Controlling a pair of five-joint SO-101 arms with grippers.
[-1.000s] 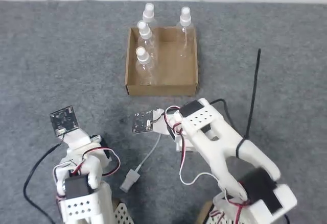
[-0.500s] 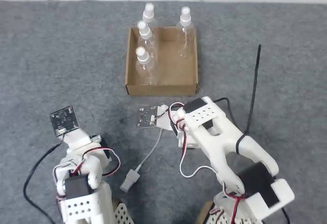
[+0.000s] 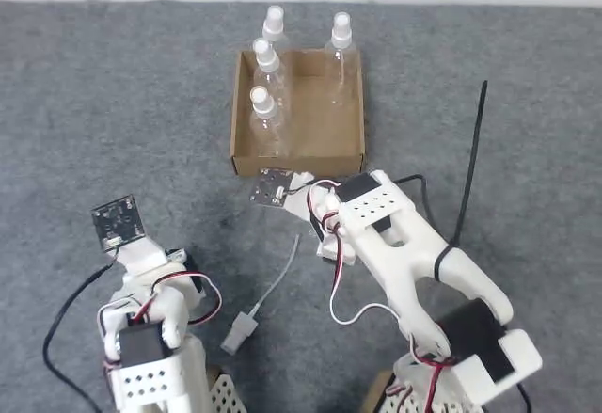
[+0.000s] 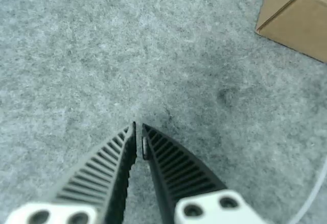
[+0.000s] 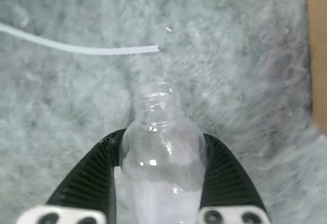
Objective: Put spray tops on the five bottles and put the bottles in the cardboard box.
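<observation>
Our right hand pinches a clear, uncapped bottle near the front wall of the cardboard box. Our left hand is pressed together, empty, over the grey carpet. A loose spray top lies between the arms. We judge that boxing this bottle now would leave it topless.

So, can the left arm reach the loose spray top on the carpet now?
Probably yes. The spray top lies uncovered on the carpet close beside the left arm, with nothing between. The left hand is shut and empty, so it must open first.
</observation>
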